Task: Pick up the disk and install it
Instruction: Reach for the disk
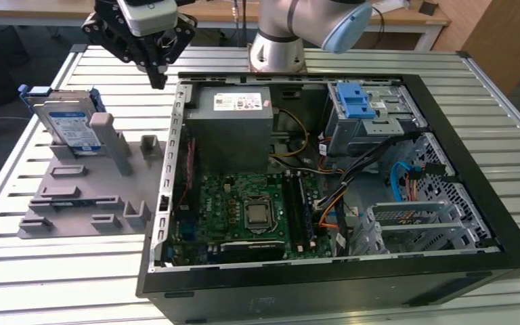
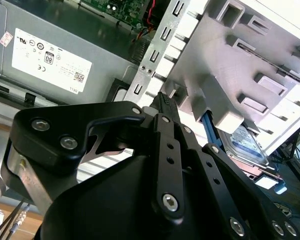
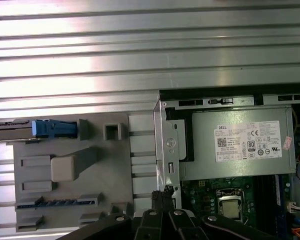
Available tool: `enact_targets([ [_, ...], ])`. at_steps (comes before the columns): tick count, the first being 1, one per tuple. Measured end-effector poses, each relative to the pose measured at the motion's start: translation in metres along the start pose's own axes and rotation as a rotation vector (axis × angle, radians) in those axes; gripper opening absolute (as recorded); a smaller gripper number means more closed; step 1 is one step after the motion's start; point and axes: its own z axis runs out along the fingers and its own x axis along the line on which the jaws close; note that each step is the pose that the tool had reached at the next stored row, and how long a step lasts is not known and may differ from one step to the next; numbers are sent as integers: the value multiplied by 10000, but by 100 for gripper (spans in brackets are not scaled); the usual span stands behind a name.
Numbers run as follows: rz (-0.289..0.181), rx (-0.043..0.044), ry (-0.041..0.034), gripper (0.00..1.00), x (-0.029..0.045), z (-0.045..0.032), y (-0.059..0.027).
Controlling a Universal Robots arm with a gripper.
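The disk [image 1: 68, 123] stands on edge at the exterior view's left, propped between the posts of the matte grey plastic stand [image 1: 79, 203]. We judge this leaves its blue-bracketed silver body reachable from above. Further right, the gripper [image 1: 158, 78] hangs empty, its black fingers pinched together, just beside the open computer case [image 1: 332, 274] with its perforated metal wall.

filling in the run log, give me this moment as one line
gripper: shut, empty, near computer case wall, beside stand | disk: upright in stand, untouched | installed: no
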Motion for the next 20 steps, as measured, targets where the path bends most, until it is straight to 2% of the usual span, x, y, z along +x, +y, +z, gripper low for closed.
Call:
enact_targets([
  [20, 0, -1, 0, 11, 193, -4, -11],
])
